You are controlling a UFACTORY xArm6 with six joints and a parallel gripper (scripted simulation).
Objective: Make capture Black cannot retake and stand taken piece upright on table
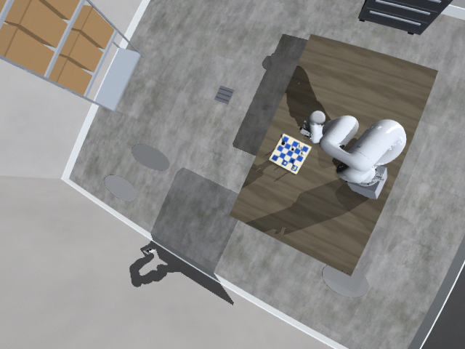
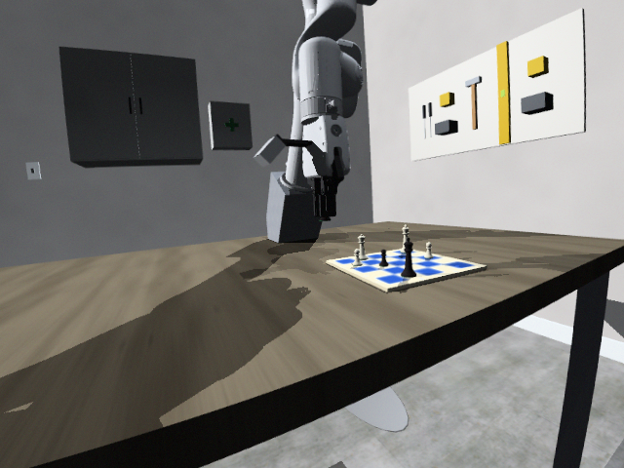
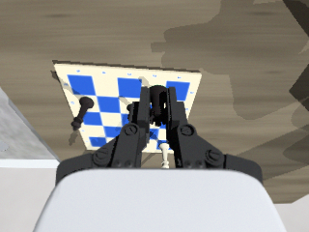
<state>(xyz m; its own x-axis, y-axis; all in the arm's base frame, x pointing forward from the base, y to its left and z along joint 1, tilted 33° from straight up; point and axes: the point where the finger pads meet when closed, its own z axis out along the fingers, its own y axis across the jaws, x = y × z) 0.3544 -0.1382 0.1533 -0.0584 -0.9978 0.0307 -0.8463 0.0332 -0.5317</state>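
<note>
The blue and cream chessboard (image 2: 403, 267) lies on the wooden table, and it also shows in the top view (image 1: 290, 153). On it stand a tall black piece (image 2: 408, 259), a black pawn (image 2: 383, 257) and several white pieces, among them one at the back (image 2: 405, 235). My gripper (image 2: 325, 215) hangs in the air over the table, left of the board and off it. In the wrist view the gripper (image 3: 156, 94) is shut on a small black piece with a round base (image 3: 157, 101), held upright between the fingers. The tall black piece (image 3: 83, 110) and a white piece (image 3: 165, 156) show below.
The arm's grey base block (image 2: 292, 214) stands on the table behind the gripper. The table edge runs near the board's front side. A dark cabinet (image 2: 132, 105) and a tool panel (image 2: 496, 85) hang on the walls, far from the table.
</note>
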